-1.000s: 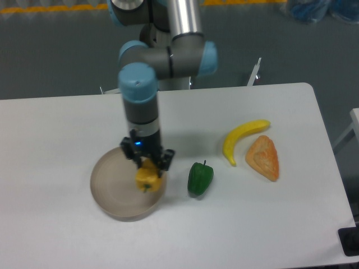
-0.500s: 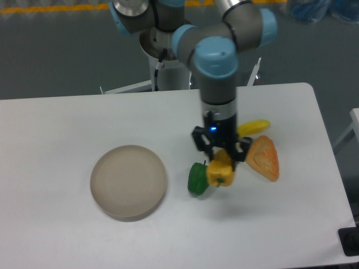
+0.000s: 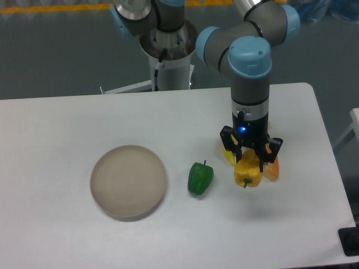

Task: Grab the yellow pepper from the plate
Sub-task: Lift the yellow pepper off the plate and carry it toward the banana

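My gripper (image 3: 250, 159) is shut on the yellow pepper (image 3: 248, 173) and holds it above the table, to the right of the green pepper. The yellow pepper hangs stem down between the black fingers. The beige plate (image 3: 129, 180) lies at the left of the table with nothing on it, well away from the gripper.
A green pepper (image 3: 199, 178) stands between the plate and the gripper. A yellow banana (image 3: 228, 154) and an orange wedge-shaped piece (image 3: 272, 170) lie right behind the gripper, mostly hidden by it. The table's right edge is close by.
The gripper carried the yellow pepper off the plate and rightward, past the green pepper, to in front of the banana and orange piece. The plate is left bare.
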